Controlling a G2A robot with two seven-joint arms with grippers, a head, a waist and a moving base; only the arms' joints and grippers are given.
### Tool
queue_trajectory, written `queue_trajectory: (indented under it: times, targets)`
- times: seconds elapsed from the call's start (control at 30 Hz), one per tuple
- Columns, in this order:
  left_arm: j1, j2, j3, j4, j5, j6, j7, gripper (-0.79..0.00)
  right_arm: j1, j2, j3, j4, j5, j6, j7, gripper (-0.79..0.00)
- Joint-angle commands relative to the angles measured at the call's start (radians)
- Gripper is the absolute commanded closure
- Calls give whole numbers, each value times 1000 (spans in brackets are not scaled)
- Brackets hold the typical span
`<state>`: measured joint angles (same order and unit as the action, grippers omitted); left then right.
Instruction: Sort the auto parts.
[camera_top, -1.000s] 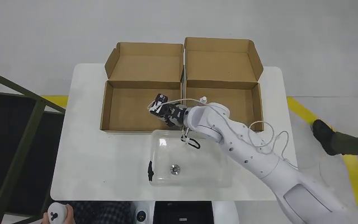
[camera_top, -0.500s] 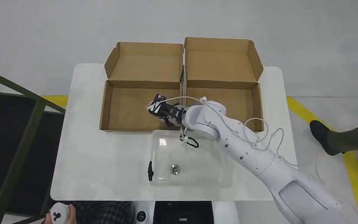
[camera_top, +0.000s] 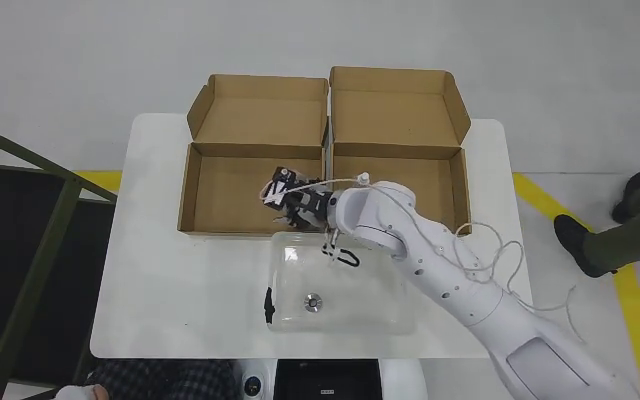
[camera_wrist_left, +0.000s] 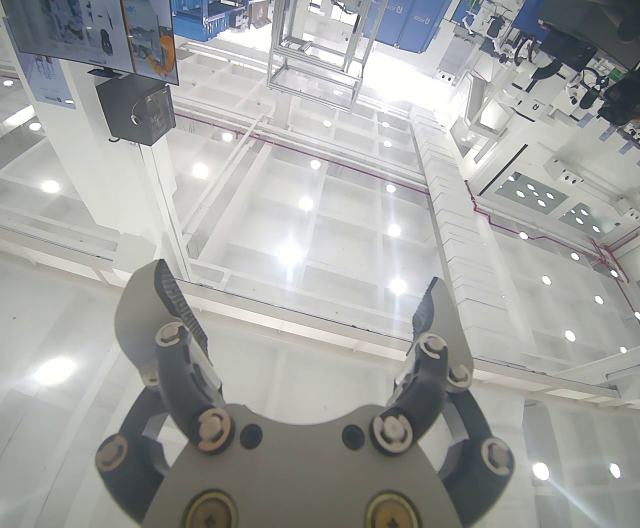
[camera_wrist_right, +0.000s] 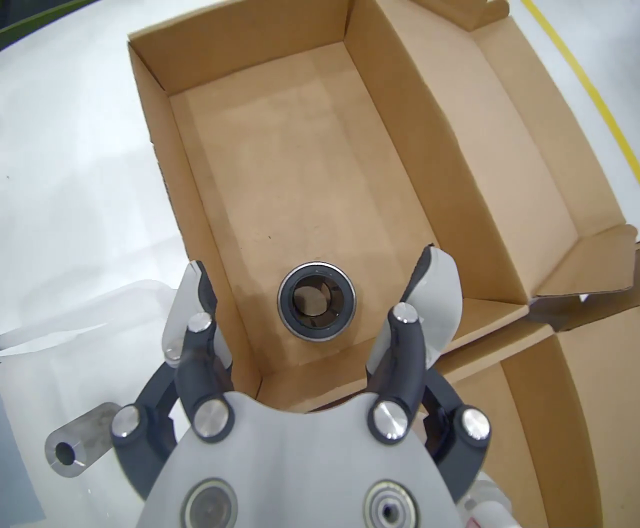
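A round black-and-silver bearing (camera_wrist_right: 317, 301) lies flat on the floor of the left cardboard box (camera_wrist_right: 280, 165), near its front right corner. My right gripper (camera_wrist_right: 315, 262) hangs open well above it, neither finger touching it. From above, the right gripper (camera_top: 283, 192) sits over that corner of the left box (camera_top: 225, 195) and covers the bearing. My left gripper (camera_wrist_left: 297, 280) is open with nothing in it and points up at the ceiling.
The right cardboard box (camera_top: 420, 185) stands beside the left one, both with lids folded back. In front of them a clear plastic tray (camera_top: 375, 305) holds a metal cylinder, with a black piece (camera_top: 268, 305) at the tray's left edge.
The right gripper has shifted slightly over the left box's near right corner, and its fingers look wider apart than a second ago.
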<state>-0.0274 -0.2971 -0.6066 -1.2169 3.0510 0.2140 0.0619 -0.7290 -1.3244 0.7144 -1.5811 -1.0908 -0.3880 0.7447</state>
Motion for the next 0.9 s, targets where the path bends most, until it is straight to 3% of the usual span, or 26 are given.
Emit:
queue_trajectory:
  times: [0.0, 0.4, 0.67, 0.87]
  targets:
    - [0, 0, 0, 0, 0, 0, 0, -785, -39, 14, 30, -81, -14, -14, 19, -677]
    - [0, 0, 0, 0, 0, 0, 0, -785, -305, 87, 165, -437, -103, -150, 90, -705]
    - [0, 0, 0, 0, 0, 0, 0, -785, -442, 119, 208, -553, -176, -228, 71, -714]
    - [0, 0, 0, 0, 0, 0, 0, -785, -505, 133, 206, -559, -226, -282, 53, -702]
